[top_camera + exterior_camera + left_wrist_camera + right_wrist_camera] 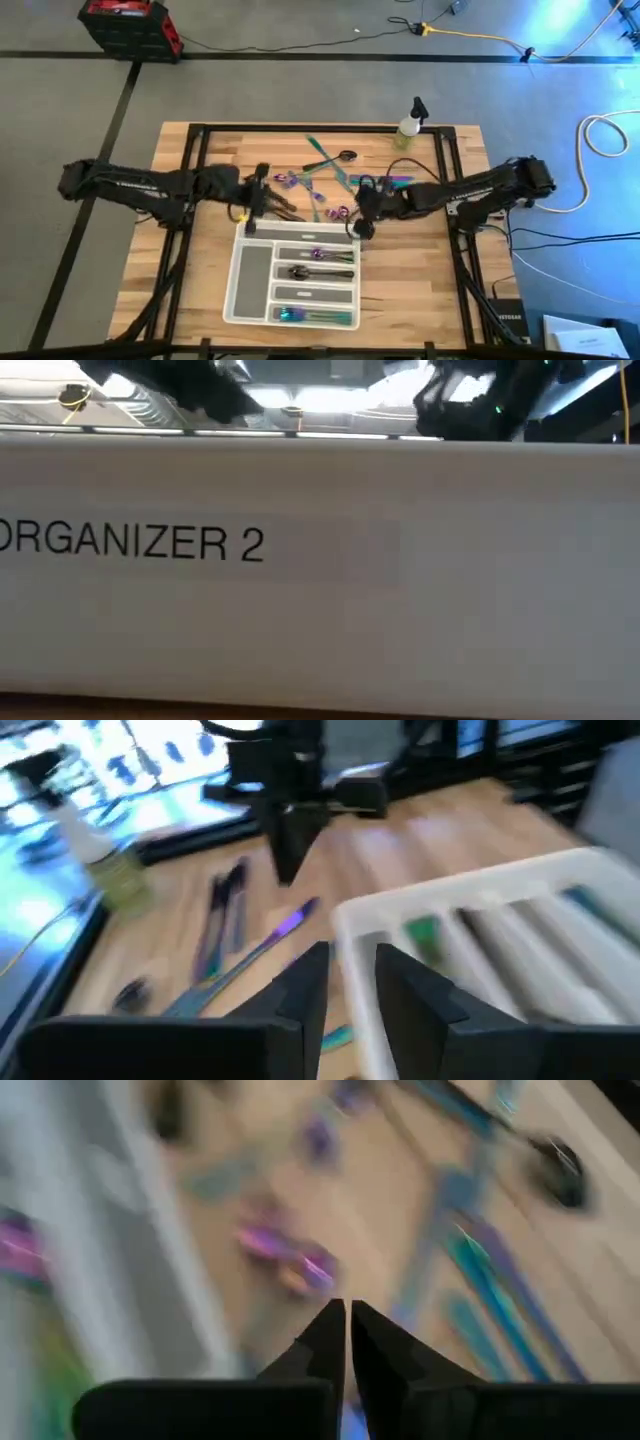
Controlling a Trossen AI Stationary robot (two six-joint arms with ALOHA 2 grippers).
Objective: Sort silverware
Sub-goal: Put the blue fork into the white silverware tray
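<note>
Loose iridescent and dark silverware point(325, 175) lies on the wooden table beyond the white compartment tray point(250, 290), whose slots hold purple point(318, 254), dark point(320, 272) and teal point(315, 316) pieces. My left gripper point(250, 215) hovers at the tray's far left corner, its fingers point(352, 985) a little open with nothing seen between them. My right gripper point(360, 225) is at the tray's far right corner, its fingers point(347, 1320) shut above blurred purple and teal pieces point(290, 1260). My right gripper's fingertips meet, pointing down over the table. The right wrist view is blurred, and I cannot tell whether a slim piece is between them. My left gripper touches nothing that shows.
A small spray bottle point(410, 122) stands at the table's far edge, right of the middle. In the low view the tray's near wall point(400, 560), lettered ORGANIZER 2, fills the picture. Bare wood lies to the left and right of the tray.
</note>
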